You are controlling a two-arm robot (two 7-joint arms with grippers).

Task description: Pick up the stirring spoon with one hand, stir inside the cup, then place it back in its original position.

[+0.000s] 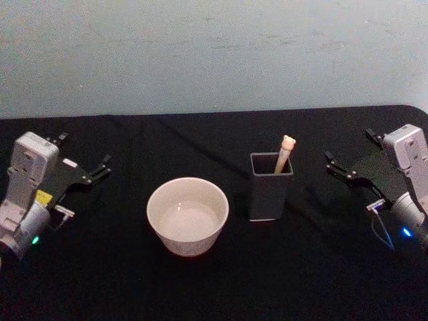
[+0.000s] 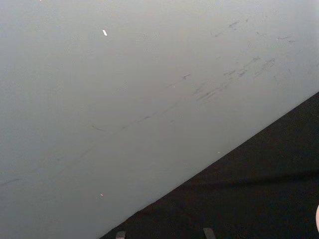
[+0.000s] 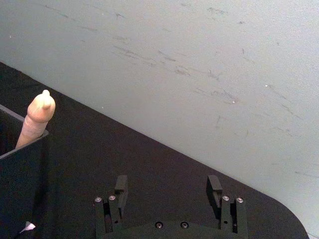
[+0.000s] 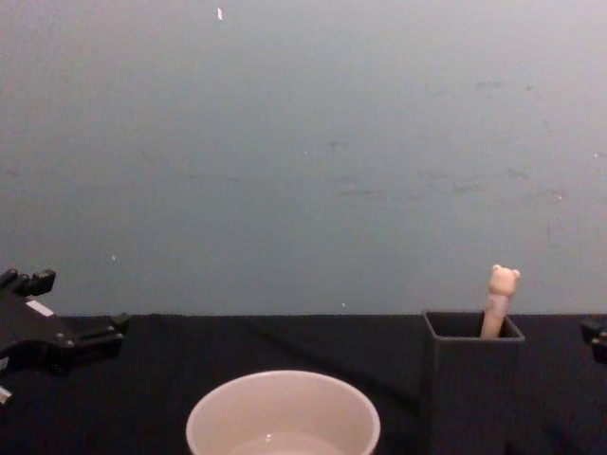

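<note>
Both left tool (image 1: 85,148) and right tool (image 1: 349,144) gape open.

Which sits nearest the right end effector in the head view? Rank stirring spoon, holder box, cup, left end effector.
1. Stirring spoon and dark grey holder box, just left of the right end effector: too close to call.
2. Cream cup, centre.
3. Left end effector, far left.

Your left gripper (image 1: 85,148) was black, on a grey arm (image 1: 27,175) with a yellow sticker (image 1: 44,198); your right gripper (image 3: 167,180) had silver screws (image 3: 226,198).
</note>
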